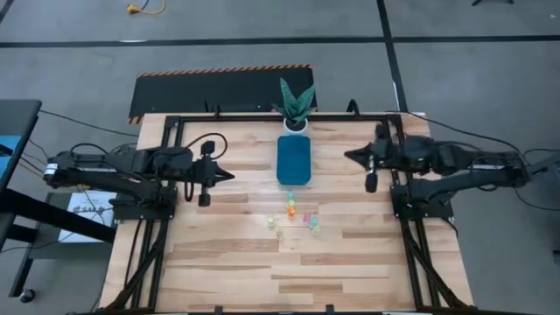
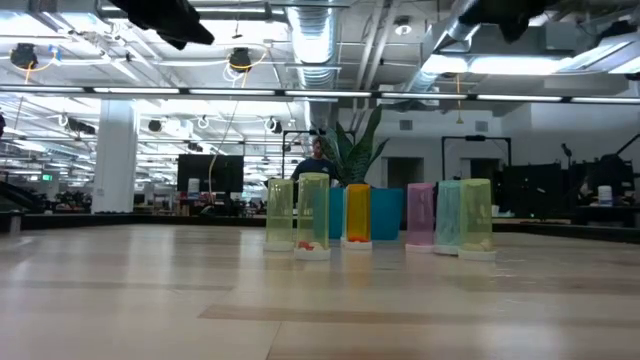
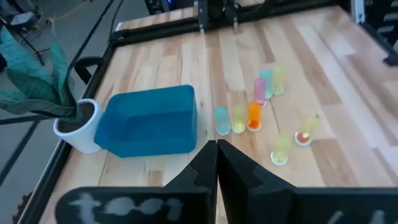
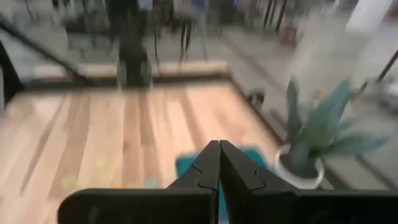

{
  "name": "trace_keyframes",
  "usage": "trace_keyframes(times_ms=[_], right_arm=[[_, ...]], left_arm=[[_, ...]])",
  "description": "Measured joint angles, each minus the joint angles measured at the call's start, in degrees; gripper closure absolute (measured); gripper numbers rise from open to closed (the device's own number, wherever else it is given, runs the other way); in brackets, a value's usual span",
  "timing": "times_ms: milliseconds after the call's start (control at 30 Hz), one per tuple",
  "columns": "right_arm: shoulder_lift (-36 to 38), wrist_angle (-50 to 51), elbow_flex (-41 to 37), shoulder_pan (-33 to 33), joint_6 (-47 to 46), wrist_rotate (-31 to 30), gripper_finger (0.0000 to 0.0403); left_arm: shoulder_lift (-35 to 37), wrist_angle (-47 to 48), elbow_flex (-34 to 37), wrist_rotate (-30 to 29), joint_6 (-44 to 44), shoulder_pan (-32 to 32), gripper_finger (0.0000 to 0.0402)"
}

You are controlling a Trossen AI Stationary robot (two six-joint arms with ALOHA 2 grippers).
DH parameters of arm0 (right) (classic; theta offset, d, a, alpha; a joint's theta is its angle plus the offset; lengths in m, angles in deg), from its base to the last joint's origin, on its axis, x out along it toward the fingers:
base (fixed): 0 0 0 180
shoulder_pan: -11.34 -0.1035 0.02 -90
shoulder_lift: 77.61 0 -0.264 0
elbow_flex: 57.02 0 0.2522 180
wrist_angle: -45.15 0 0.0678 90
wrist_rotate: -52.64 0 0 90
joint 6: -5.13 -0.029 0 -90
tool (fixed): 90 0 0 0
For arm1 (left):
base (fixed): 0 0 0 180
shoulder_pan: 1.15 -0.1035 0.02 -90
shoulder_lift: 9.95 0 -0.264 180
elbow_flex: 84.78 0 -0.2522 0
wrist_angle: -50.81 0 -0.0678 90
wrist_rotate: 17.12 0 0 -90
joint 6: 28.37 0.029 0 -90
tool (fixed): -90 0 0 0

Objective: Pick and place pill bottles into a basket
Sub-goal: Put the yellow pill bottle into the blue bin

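Observation:
Several small translucent pill bottles (image 1: 291, 213) in green, orange, pink, yellow and blue stand upright in a loose cluster at the table's middle (image 3: 254, 116) (image 2: 358, 212). Just beyond them, toward the far edge, the teal basket (image 1: 294, 160) (image 3: 149, 121) rests on its base; the bottles partly hide it in the low view (image 2: 385, 212). My left gripper (image 1: 229, 174) (image 3: 217, 144) hangs shut above the table, left of the basket. My right gripper (image 1: 348, 156) (image 4: 219, 144) hangs shut on the basket's right. Neither holds anything.
A white pot with a green plant (image 1: 296, 109) (image 3: 78, 124) stands at the far edge, right behind the basket. A black frame (image 1: 166, 140) borders the wooden table on the left, right and far sides. Bare wood lies between the bottles and the near edge.

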State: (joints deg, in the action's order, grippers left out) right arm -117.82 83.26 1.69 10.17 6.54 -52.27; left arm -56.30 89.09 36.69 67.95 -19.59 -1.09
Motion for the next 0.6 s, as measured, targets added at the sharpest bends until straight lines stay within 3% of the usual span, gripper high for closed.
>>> trace_keyframes(times_ms=[367, 600], right_arm=[[-11.7, 8.9, 0.0, -7.9, -14.1, 3.7, 0.0400], [-17.8, 9.6, 0.0, -13.5, -20.4, 3.7, 0.0343]], left_arm=[[5.8, 0.6, 0.0, -0.8, -0.9, 0.0, 0.0401], [7.3, 0.5, 0.0, -4.1, -0.3, 0.0, 0.0401]])
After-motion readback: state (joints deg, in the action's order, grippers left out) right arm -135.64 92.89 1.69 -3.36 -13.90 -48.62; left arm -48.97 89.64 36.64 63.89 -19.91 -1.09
